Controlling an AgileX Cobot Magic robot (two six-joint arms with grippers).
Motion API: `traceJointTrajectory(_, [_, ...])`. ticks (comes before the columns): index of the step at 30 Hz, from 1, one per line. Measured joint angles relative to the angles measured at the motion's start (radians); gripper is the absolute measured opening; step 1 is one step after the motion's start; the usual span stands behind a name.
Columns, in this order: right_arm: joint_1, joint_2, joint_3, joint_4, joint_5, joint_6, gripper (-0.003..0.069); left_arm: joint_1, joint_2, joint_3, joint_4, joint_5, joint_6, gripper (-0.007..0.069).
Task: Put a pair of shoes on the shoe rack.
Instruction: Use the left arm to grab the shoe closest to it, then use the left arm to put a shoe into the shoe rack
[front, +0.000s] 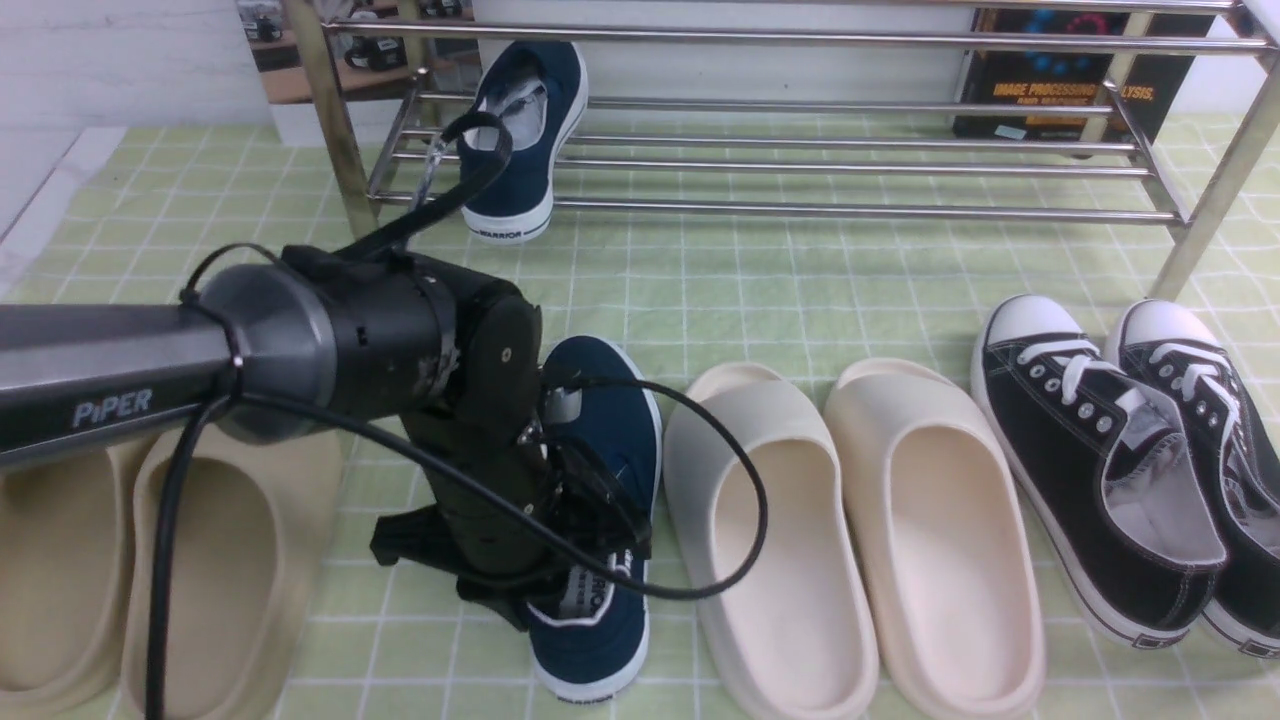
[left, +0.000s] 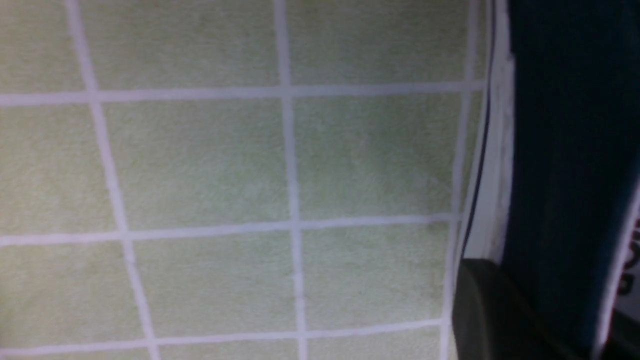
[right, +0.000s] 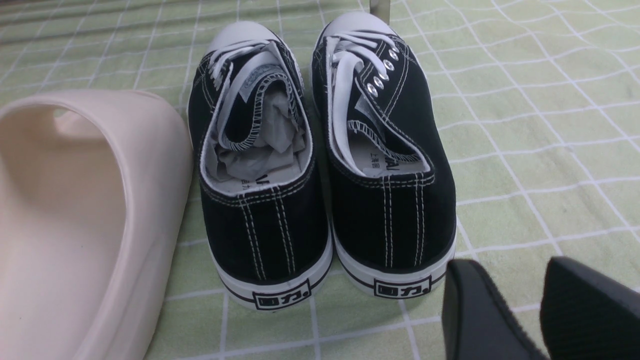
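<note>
One navy shoe (front: 530, 100) lies across the lower bars at the left end of the chrome shoe rack (front: 850, 211). The other navy shoe (front: 605, 430) sits on the green checked cloth in the front row. My left gripper (front: 565, 585) reaches down into its heel end. In the left wrist view the shoe's side wall (left: 560, 150) stands between the two fingers of the left gripper (left: 550, 320), the outer finger (left: 480, 315) against its white sole, the jaws shut on it. My right gripper (right: 522, 282) hovers open behind the black sneakers, holding nothing.
Two cream slides (front: 850, 530) lie right of the navy shoe, and beige slides (front: 220, 560) lie under my left arm. Black lace-up sneakers (front: 1110, 450) sit at the right, near the rack's right leg (front: 1210, 210). A book (front: 1060, 70) leans behind the rack.
</note>
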Motion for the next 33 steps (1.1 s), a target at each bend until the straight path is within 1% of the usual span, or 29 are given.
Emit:
traceJointTrajectory(1, [0.0,0.0,0.0,0.0,0.0,0.0,0.0239,0.0,-0.006,0.0,0.003,0.004,0.002,-0.0001])
traceJointTrajectory(8, [0.0,0.0,0.0,0.0,0.0,0.0,0.0239,0.001,-0.14,0.0,-0.001,0.068,0.006,0.0001])
traceJointTrajectory(12, [0.0,0.0,0.0,0.0,0.0,0.0,0.0239,0.005,-0.229,-0.057,0.002,0.089,0.018,0.0001])
traceJointTrajectory(16, [0.0,0.0,0.0,0.0,0.0,0.0,0.0239,0.052,-0.235,-0.16,-0.004,0.119,0.054,0.0001])
traceJointTrajectory(19, [0.0,0.0,0.0,0.0,0.0,0.0,0.0239,0.118,-0.177,-0.266,-0.014,0.153,0.097,0.0001])
traceJointTrajectory(20, [0.0,0.0,0.0,0.0,0.0,0.0,0.0239,0.121,-0.172,-0.271,-0.016,0.155,0.097,0.0001])
traceJointTrajectory(22, [0.0,0.0,0.0,0.0,0.0,0.0,0.0239,0.154,-0.104,-0.338,-0.031,0.174,0.135,0.0001])
traceJointTrajectory(27, [0.0,0.0,0.0,0.0,0.0,0.0,0.0239,0.161,0.017,-0.44,-0.064,0.19,0.181,0.0001])
traceJointTrajectory(33, [0.0,0.0,0.0,0.0,0.0,0.0,0.0239,0.161,0.143,-0.573,-0.082,0.19,0.198,0.0001])
